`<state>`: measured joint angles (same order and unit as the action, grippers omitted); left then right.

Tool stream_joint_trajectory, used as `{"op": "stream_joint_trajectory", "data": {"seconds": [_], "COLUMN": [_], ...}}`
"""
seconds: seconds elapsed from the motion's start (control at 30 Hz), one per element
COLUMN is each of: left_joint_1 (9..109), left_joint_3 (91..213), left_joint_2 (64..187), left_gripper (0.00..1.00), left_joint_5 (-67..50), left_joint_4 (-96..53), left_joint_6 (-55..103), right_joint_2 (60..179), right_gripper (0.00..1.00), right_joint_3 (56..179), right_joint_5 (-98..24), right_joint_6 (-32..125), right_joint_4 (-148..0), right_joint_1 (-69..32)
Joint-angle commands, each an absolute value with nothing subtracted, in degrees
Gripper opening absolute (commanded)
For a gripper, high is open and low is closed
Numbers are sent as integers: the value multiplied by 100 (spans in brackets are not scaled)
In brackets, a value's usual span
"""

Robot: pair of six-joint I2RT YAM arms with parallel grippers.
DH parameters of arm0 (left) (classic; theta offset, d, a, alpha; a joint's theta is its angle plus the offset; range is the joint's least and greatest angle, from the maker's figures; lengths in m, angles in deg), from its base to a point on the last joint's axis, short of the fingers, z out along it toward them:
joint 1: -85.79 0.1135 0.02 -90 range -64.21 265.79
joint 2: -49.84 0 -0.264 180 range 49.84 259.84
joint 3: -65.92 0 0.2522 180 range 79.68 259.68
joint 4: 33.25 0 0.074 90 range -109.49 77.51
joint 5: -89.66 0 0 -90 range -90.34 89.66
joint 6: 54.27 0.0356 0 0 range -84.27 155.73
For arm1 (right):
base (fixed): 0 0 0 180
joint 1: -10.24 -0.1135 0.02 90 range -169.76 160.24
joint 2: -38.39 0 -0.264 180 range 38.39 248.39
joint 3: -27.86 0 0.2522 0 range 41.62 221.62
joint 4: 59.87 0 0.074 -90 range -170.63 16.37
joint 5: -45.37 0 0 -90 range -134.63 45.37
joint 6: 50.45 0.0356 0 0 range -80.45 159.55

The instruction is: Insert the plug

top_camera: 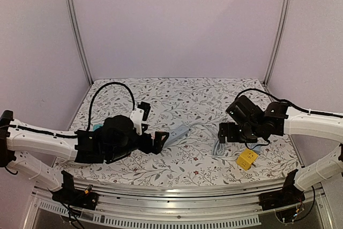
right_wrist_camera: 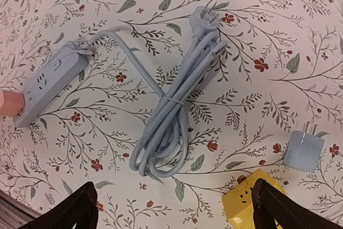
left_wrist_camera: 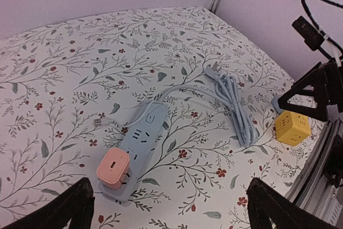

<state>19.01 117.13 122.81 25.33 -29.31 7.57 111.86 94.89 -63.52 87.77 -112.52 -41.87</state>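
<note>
Left wrist view: the pink plug (left_wrist_camera: 113,167) sits on one end of the power strip (left_wrist_camera: 143,130) on the desk (left_wrist_camera: 59,63). The left claw (left_wrist_camera: 171,203) and right claw (right_wrist_camera: 174,201) both gape wide, holding nothing.

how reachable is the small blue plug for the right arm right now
Probably yes: the small blue plug lies uncovered beside the yellow cube, clear of the coiled cable, and the right pincer hangs open above that area.
</note>
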Motion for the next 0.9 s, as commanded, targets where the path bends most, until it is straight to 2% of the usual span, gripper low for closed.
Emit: {"op": "stream_joint_trajectory", "data": {"seconds": [0.0,0.33,0.5,0.87], "left_joint_1": [1744,1733,1724,1715], "left_joint_3": [11672,11681,11609,11615], "left_joint_2": [12227,12076,11923,11920], "left_gripper": [99,100,100,100], "left_joint_5": [2781,2797,2857,2792], "left_joint_4": [-3053,-2928,-2918,-2928], "left_joint_6": [650,692,712,710], "right_joint_2": [11497,11514,11926,12825], "right_gripper": [99,99,99,99], "right_joint_3": [9536,9307,9307,9432], "right_joint_5": [-6604,-6431,-6036,-6123], "right_joint_6": [8826,8773,8644,8864], "right_joint_4": [-12477,-12549,-12506,-13073], "right_joint_1": [-4211,-3906,-3921,-3917]}}
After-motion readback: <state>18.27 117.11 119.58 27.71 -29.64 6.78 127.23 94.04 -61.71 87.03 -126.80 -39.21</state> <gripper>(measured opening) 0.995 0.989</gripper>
